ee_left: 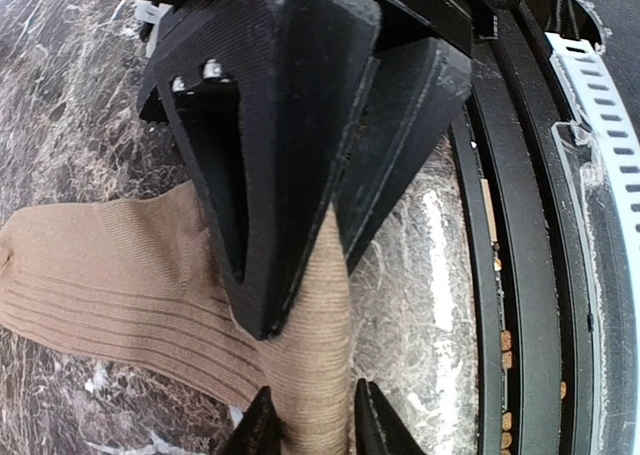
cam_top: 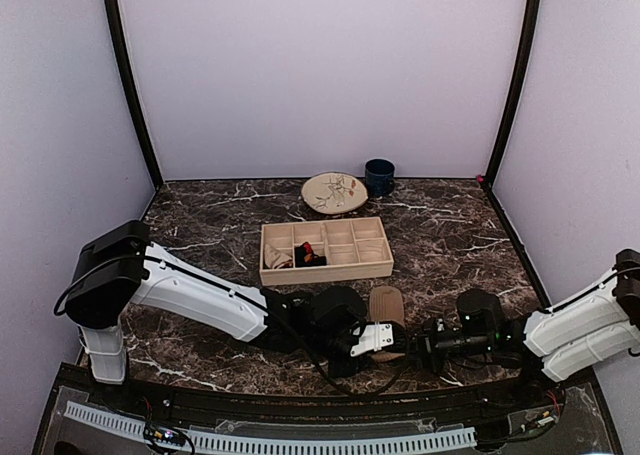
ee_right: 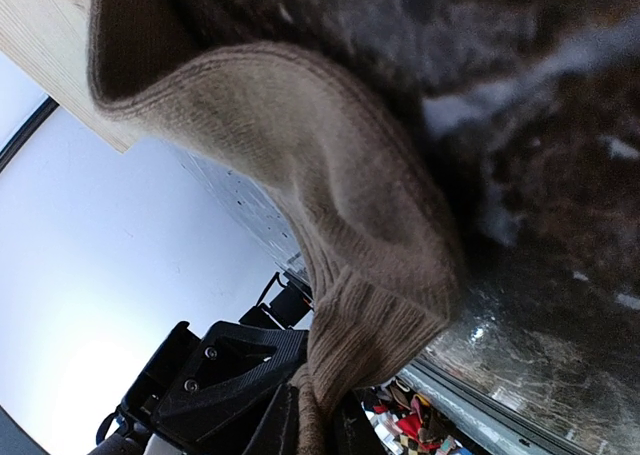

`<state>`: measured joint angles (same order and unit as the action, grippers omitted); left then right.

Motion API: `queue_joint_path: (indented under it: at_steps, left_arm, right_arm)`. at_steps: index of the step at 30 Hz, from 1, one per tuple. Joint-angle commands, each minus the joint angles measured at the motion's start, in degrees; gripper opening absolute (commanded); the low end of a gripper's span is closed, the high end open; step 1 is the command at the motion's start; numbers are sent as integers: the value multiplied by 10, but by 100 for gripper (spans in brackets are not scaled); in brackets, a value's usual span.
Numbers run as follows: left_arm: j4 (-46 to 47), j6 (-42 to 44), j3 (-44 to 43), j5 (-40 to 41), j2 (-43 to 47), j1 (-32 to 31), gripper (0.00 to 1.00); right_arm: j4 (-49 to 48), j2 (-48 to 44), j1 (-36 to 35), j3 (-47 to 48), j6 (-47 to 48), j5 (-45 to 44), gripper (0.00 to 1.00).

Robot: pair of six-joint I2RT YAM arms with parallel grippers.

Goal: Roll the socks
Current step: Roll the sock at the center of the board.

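Pinching the tan ribbed sock (ee_left: 110,275) with both grippers, I have soft, finely corded knit bunched between my fingers. My left gripper (ee_left: 315,433) shows as two black fingertips at the bottom edge of its wrist view. A narrow gathered strip of the sock fills the gap between them and touches each side, so that grip is still closing on fabric. My right gripper (ee_right: 312,427) is clamped on the same strip. In the left wrist view its two black, wedge-shaped, layer-printed fingers come down from the top of the frame with the fabric squeezed between them. The rest of the sock spreads flat toward the left of that frame over the dark, white-veined marble table (cam_top: 200,215). In the overhead view the sock lies at lower centre, just below the pale wooden tray (cam_top: 340,271), whose left compartments hold the striped sock (cam_top: 280,259) and the black argyle sock (cam_top: 309,257). My left arm stretches low from the left edge and my right arm low from the right. The two grippers face each other over the sock's near end.
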<state>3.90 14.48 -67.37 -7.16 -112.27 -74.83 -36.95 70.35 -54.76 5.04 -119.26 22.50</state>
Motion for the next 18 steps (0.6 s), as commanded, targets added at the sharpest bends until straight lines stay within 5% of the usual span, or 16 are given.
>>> queue_joint_path:
  at_steps: [1,10,18]
  left_arm:
    - [19,9,13,36,35,-8,22]
    - [20,11,12,18,34,-8,4]
    - [-9,-1,1,-37,19,-8,0]
  right_arm:
    - [-2,14,-3,9,-55,6,11]
    - [3,20,-3,18,-52,10,11]
    - [118,-27,8,40,35,18,20]
